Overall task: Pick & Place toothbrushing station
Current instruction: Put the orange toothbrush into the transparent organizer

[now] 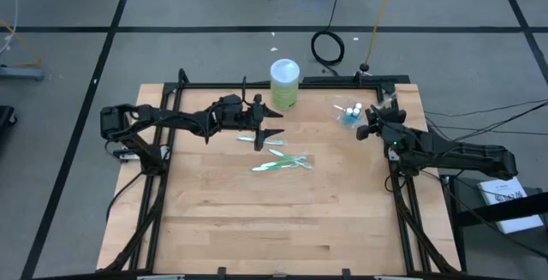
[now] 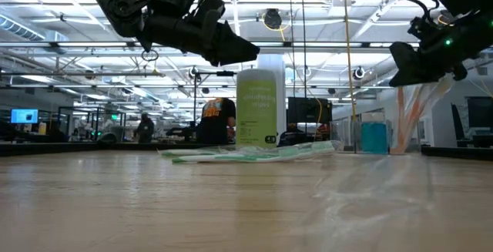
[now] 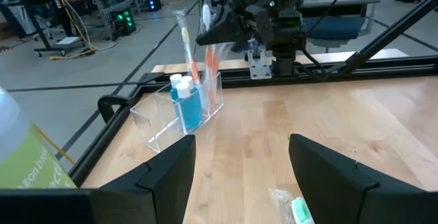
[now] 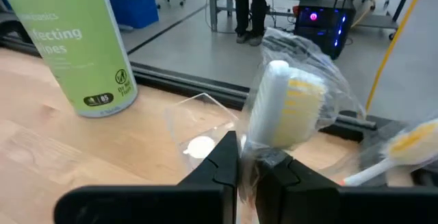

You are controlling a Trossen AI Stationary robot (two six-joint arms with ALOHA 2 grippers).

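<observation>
Toothbrushes (image 1: 282,163) in clear wrappers lie loose in the middle of the wooden table (image 1: 257,229), green-and-white ones in a small scatter, none of them in any container. Just behind them the left gripper (image 1: 267,124) hangs above the boards with its fingers spread well apart and nothing between them; one more wrapped brush (image 1: 249,139) lies on the wood right under it.

Farther back on the right side stands the clear plastic holder (image 3: 179,111) — a low box split into compartments. The near compartment that I can see into looks bare, the next one holds the teal tubes with white caps (image 3: 186,101) standing upright, and beside those a couple of wrapped pink-and-white toothbrushes (image 3: 209,42) stand on end, leaning a little.

The right gripper (image 1: 370,126) hovers directly over that holder, fingers pinched tight on a wrapped toothbrush (image 4: 284,107) — a white-and-yellow brush head shows in crinkled plastic just past the fingertips in the right wrist view. Whether the brush's lower end already sits inside a compartment I cannot tell.

At the back edge of the table, toward the middle, the lime-green wipes canister (image 1: 284,84) with its white lid stands upright, well apart from the holder.
</observation>
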